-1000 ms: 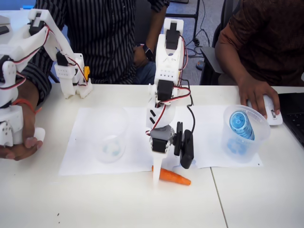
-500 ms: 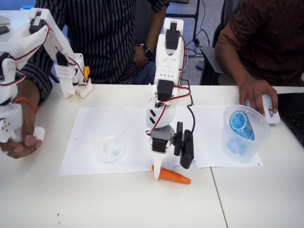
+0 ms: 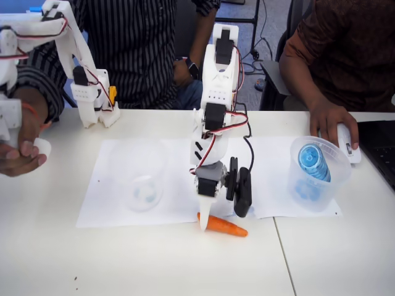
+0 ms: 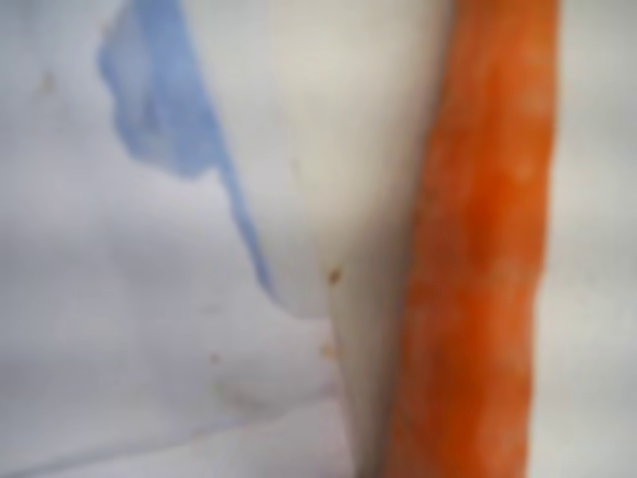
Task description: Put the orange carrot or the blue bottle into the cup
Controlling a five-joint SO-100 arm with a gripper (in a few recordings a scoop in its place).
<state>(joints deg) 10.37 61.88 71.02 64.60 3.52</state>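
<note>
The orange carrot [image 3: 224, 226] looks matt and faintly grainy, its skin finely streaked in the wrist view [image 4: 478, 259]. Beside it, the gripper [image 3: 205, 222] finger is smooth white plastic with a dull sheen. Left of the carrot, the cup [image 3: 139, 176] is frosted, translucent plastic. Right of the carrot, a clearer cup [image 3: 316, 174] of glossy plastic holds the blue bottle [image 3: 312, 162], ribbed shiny plastic. Matt white paper sheets [image 3: 105, 197] lie on the smooth white table [image 3: 142, 259]
</note>
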